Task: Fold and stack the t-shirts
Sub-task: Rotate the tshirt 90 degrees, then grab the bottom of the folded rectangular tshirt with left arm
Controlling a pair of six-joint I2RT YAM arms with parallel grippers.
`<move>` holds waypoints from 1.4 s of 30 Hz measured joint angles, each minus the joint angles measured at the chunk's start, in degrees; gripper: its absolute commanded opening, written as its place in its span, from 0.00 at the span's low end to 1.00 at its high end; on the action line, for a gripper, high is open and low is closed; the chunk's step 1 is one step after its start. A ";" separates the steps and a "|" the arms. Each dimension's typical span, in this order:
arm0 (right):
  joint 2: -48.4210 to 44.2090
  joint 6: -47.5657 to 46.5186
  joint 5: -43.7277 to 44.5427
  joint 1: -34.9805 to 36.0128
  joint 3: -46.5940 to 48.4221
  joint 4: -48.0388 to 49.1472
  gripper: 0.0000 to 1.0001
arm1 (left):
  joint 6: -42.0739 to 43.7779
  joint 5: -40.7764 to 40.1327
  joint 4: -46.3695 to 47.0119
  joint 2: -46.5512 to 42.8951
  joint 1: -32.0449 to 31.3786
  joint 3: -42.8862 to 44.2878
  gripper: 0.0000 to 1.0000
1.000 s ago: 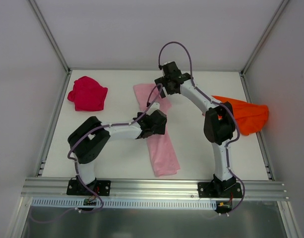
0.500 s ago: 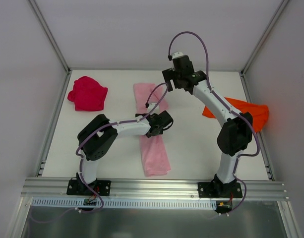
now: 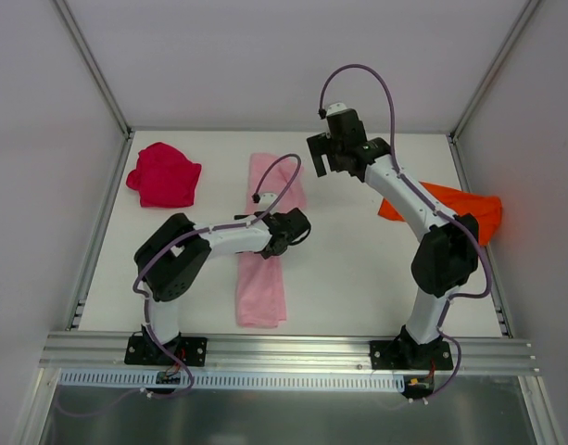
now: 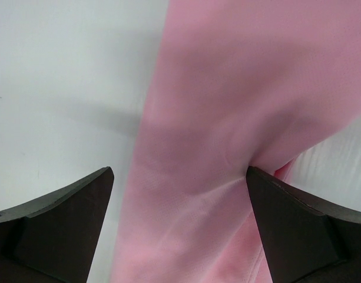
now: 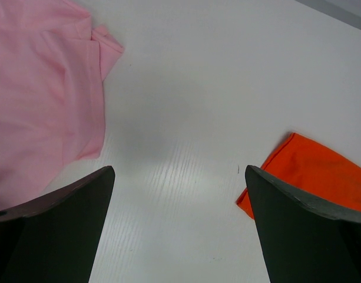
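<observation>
Pink shirt (image 3: 262,287): part-folded strip under spread left claw (image 4: 179,171).
Red shirt (image 3: 163,174), orange shirt (image 3: 455,209): unfolded; right claw (image 5: 178,168) spread, empty.

On the table (image 3: 358,278), the left t-shirt (image 3: 165,174) lies far back, the middle t-shirt (image 3: 262,287) runs front to back, and the right t-shirt (image 3: 460,211) sits at the right edge. My left gripper (image 3: 293,227) is over the middle t-shirt. My right gripper (image 3: 325,159) hangs between its far end and the right t-shirt.
</observation>
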 measured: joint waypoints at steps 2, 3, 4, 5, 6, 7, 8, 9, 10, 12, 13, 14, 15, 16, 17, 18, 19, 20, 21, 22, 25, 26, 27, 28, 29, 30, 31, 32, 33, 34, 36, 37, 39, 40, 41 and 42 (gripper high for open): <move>0.00 0.26 -0.28 0.00 -0.92 0.26 1.00 | 0.20 -1.57 1.84 -1.11 -0.42 -2.10 0.99; 0.00 0.37 -0.52 0.00 -1.42 0.33 1.00 | 0.63 -2.49 2.95 -2.05 -0.87 -3.58 0.99; 0.00 0.42 -0.83 0.00 -1.70 0.28 1.00 | 1.27 -3.21 4.31 -3.15 -1.40 -5.22 0.99; 0.00 0.50 -1.27 0.00 -1.90 0.33 1.00 | 1.99 -3.74 5.20 -4.28 -2.03 -6.71 0.99; 0.00 0.52 -1.57 0.00 -1.97 0.28 1.00 | 3.08 -4.09 6.40 -5.79 -2.71 -8.28 0.99; 0.00 0.55 -1.95 0.00 -1.99 0.33 1.00 | 4.42 -4.52 8.09 -8.11 -3.58 -10.12 0.99; 0.00 0.57 -2.36 -0.02 -1.99 0.37 1.00 | 4.85 -4.70 8.57 -9.05 -3.87 -10.64 0.99; 0.02 0.57 -2.91 -0.02 -1.99 0.33 1.00 | 6.01 -5.05 10.01 -10.84 -4.52 -11.58 0.99; 0.04 0.59 -3.30 -0.04 -1.99 0.24 1.00 | 7.23 -5.42 11.32 -13.00 -5.09 -12.35 0.99; 0.50 0.66 -4.55 -0.04 -1.70 0.11 1.00 | 9.14 -6.84 13.29 -16.74 -6.64 -12.90 0.99; 1.05 0.74 -5.53 -0.04 -1.31 0.04 1.00 | 10.25 -7.78 14.40 -18.29 -7.69 -12.83 0.99; 1.70 0.76 -6.34 -0.04 -1.01 -0.04 1.00 | 10.80 -8.48 15.08 -19.47 -8.68 -12.68 0.99; 2.73 0.76 -7.63 -0.07 -0.24 -0.52 1.00 | 11.41 -8.90 15.34 -20.39 -9.66 -12.44 0.99; 4.04 0.76 -9.11 -0.09 0.94 -1.18 1.00 | 11.63 -9.46 15.41 -21.09 -10.51 -12.17 0.99; 6.01 0.76 -10.62 -0.11 2.73 -2.19 1.00 | 11.45 -9.92 15.15 -21.64 -11.63 -11.96 0.99; 8.37 0.76 -12.31 -0.09 4.94 -2.97 1.00 | 10.97 -10.12 14.36 -22.16 -12.55 -11.87 0.99; 9.66 0.74 -13.14 -0.11 6.03 -3.28 1.00 | 9.81 -10.58 13.09 -22.69 -13.68 -11.85 0.99; 12.55 0.74 -14.78 -0.09 8.24 -4.39 1.00 | 8.13 -11.30 11.32 -23.26 -14.97 -11.85 0.99; 14.75 0.76 -16.04 -0.09 9.31 -4.94 1.00 | 6.23 -11.67 9.20 -23.85 -16.37 -11.85 0.99; 15.98 0.76 -16.85 -0.09 9.57 -5.35 1.00 | 4.09 -12.15 6.82 -24.37 -17.59 -11.85 0.99; 18.71 0.92 -19.34 -0.09 9.77 -7.87 1.00 | -5.44 -13.62 -1.64 -25.35 -21.86 -11.82 0.99; 19.37 0.92 -20.02 -0.09 9.94 -8.52 1.00 | -9.57 -14.45 -4.96 -25.35 -23.41 -11.82 0.99; 19.74 0.92 -20.61 -0.09 10.08 -9.07 1.00 | -14.05 -14.71 -8.33 -25.35 -24.85 -11.82 0.99; 19.91 0.90 -21.03 -0.09 10.12 -9.51 1.00 | -19.15 -14.99 -12.31 -25.31 -26.51 -11.82 0.99; 19.93 0.90 -21.29 -0.09 10.12 -9.86 1.00 | -23.52 -15.47 -16.11 -25.24 -27.93 -11.80 0.99; 19.93 0.90 -21.62 -0.09 10.29 -10.23 1.00 | -28.50 -15.65 -20.41 -25.03 -29.66 -11.80 0.99; 19.93 0.90 -21.94 -0.09 10.60 -10.47 1.00 | -33.31 -15.69 -24.35 -24.57 -31.06 -11.78 0.99; 19.93 0.87 -22.23 -0.09 10.91 -10.60 1.00 | -38.88 -15.56 -28.96 -23.85 -32.13 -11.78 0.99; 19.93 0.85 -22.47 -0.09 11.19 -10.73 1.00 | -41.86 -15.43 -31.06 -22.84 -33.14 -11.80 0.99; 19.93 0.81 -22.62 -0.09 11.43 -10.78 1.00 | -45.33 -15.30 -33.11 -21.77 -33.92 -11.80 0.99; 19.93 0.68 -23.15 -0.09 11.91 -10.97 1.00 | -50.75 -14.43 -36.02 -19.56 -35.12 -11.98 0.99; 19.93 0.61 -23.52 -0.11 12.09 -11.10 1.00 | -52.59 -13.97 -36.89 -18.88 -35.56 -12.28 0.99; 19.93 0.35 -24.06 -0.09 12.68 -11.65 1.00 | -55.23 -13.25 -37.51 -18.53 -36.46 -13.97 0.99; 19.93 0.26 -24.39 -0.09 12.90 -11.87 1.00 | -56.11 -12.57 -37.42 -18.56 -36.87 -15.26 0.99; 19.93 0.22 -24.70 -0.09 13.07 -12.00 1.00 | -56.76 -12.24 -36.83 -18.58 -37.27 -16.85 0.99; 19.93 0.17 -24.96 -0.09 13.20 -12.09 1.00 | -57.31 -11.98 -36.00 -18.71 -37.64 -18.51 0.99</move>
